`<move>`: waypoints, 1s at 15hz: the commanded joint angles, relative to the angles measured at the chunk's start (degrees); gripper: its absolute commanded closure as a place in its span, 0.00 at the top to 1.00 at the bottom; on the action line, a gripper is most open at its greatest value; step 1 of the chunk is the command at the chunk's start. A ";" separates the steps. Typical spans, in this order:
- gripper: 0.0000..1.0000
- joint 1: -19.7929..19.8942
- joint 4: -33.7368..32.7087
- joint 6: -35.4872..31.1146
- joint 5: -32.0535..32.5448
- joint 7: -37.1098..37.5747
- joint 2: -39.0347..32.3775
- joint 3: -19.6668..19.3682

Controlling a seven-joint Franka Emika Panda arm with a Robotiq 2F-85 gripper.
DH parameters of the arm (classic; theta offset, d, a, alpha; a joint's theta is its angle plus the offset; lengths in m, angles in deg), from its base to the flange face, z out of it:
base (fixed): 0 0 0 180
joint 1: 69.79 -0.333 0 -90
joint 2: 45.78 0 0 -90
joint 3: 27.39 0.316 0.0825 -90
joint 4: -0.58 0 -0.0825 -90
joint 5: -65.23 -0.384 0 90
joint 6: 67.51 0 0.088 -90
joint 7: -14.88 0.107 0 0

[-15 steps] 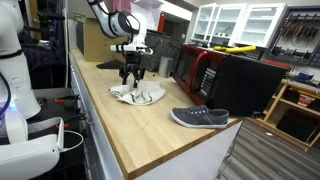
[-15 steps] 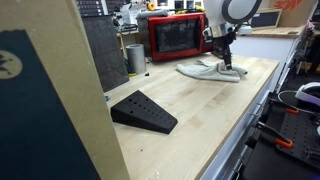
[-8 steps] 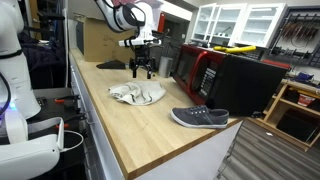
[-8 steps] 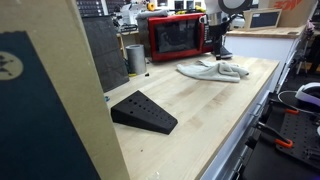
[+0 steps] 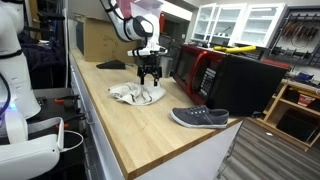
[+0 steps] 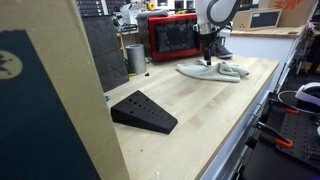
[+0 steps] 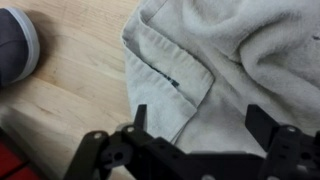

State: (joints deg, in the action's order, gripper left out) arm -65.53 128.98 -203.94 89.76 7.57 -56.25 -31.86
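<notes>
A robot arm's gripper [image 5: 150, 82] is seen hanging over a light wooden countertop [image 5: 140, 135], pointed straight down. Its jaws are spread wide and nothing is held between them. Directly beneath it a crumpled pale grey cloth [image 5: 137, 95] is spread on the wood, towards the back of the counter; in both exterior views the fingertips are seen a little above the fabric, apparently clear of it. In the wrist view the gripper [image 7: 200, 120] is shown from above, with two dark fingers [image 7: 140, 118] framing the cloth [image 7: 230, 60], whose folded hem and seam are laid across the counter [image 7: 70, 95]. A grey slip-on shoe [image 5: 200, 118] with a white sole is placed nearer the counter's front edge, apart from the cloth, and its toe [image 7: 15, 45] is caught in the wrist view's corner. Behind the cloth a red microwave [image 5: 192, 68] is set at the counter's edge. In an exterior view the gripper [image 6: 208, 56] is seen over the cloth [image 6: 212, 71], with a black wedge [image 6: 143, 110] well apart in the foreground and a metal cup [image 6: 135, 57] beside the microwave [image 6: 178, 38].
</notes>
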 commanded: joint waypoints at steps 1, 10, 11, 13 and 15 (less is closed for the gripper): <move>1.00 -0.48 -3.76 -1.20 1.46 3.82 -3.99 -1.36; 0.49 -1.97 -5.85 -2.28 8.64 11.25 -6.61 -3.77; 0.42 -2.01 -5.86 -2.17 8.55 11.23 -6.58 -3.71; 0.27 -2.14 -5.94 -1.94 8.39 11.48 -6.47 -3.52; 0.12 -2.33 -5.92 -1.78 8.13 11.27 -6.33 -3.30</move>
State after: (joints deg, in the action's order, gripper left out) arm -66.80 123.95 -206.05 97.28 17.44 -62.43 -34.72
